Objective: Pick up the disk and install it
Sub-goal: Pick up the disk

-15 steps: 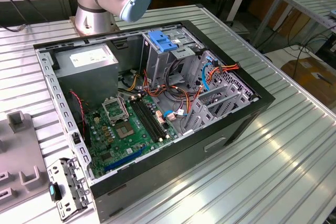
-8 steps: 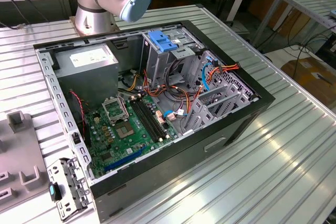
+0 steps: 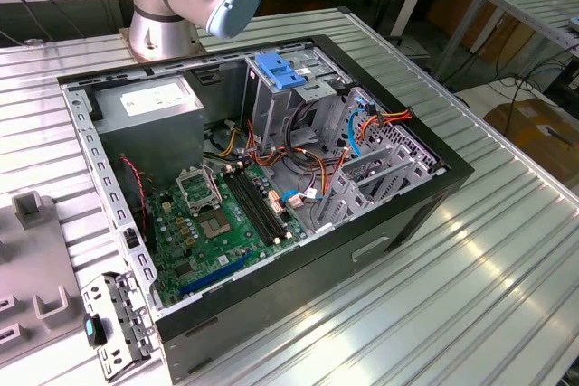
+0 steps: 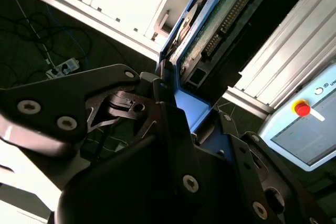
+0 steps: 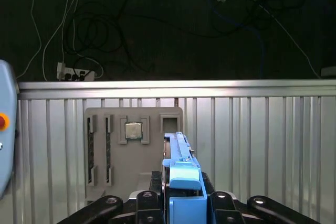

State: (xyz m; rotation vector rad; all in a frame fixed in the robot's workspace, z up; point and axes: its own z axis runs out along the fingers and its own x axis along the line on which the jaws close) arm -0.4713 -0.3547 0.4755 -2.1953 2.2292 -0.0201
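My gripper (image 5: 181, 205) is clenched on the disk (image 5: 181, 174), which stands edge-on between the fingers in both wrist views. It appears to be held above the ribbed table (image 5: 262, 145), with the grey parts tray (image 5: 137, 161) beyond it. In the exterior view the open computer case (image 3: 425, 210) lies on that table, its drive cage (image 3: 303, 110) crowded by loose orange and red cables (image 3: 317, 164). My worry is the grip: the pads seem to bear near the blue plastic rails, so a jolt could let the drive twist or slip. A tilted drive would likely jam at the cage mouth or snag those cables.
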